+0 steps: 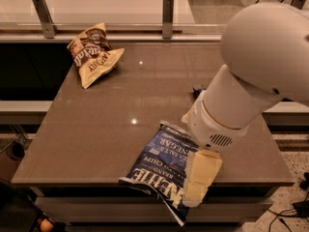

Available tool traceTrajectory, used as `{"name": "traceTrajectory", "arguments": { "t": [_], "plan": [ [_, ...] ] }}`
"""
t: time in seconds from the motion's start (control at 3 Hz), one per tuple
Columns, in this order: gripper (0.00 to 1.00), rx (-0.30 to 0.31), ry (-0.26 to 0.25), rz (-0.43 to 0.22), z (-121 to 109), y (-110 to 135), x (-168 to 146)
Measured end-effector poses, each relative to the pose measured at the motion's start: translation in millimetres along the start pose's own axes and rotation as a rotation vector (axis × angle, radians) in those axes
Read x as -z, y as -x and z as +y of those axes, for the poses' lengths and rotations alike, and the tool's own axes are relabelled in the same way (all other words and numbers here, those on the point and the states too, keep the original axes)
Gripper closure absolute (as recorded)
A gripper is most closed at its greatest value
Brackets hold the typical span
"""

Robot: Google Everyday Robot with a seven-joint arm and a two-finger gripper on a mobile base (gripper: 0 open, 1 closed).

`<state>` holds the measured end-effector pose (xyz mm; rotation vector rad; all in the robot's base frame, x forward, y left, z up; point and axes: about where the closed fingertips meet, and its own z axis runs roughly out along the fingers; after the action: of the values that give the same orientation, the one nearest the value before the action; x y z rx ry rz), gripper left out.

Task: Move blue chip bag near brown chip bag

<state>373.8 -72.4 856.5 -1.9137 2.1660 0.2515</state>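
The blue chip bag [161, 166], dark blue with white lettering, lies flat at the table's front edge and partly overhangs it. The brown chip bag [94, 54] lies at the far left corner of the brown table [96, 129]. My gripper [200, 180], cream-coloured, hangs below the big white arm [251, 76] and overlaps the right edge of the blue bag. I cannot tell whether it touches the bag.
A small dark-blue packet [197, 88] peeks out behind the arm at mid right. A rail with two metal posts [167, 16] runs along the table's back edge. The table's front edge runs under the lower part of the blue bag.
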Motion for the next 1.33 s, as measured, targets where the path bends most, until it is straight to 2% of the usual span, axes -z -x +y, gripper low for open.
{"name": "traceTrajectory", "arguments": {
  "t": [0.33, 0.67, 1.33],
  "plan": [
    [0.00, 0.040, 0.030, -0.029, -0.4, 25.1, -24.5],
    [0.16, 0.049, 0.045, -0.012, -4.6, 41.1, -54.3],
    [0.62, 0.047, 0.041, -0.007, -4.6, 43.2, -54.9]
  ]
}}
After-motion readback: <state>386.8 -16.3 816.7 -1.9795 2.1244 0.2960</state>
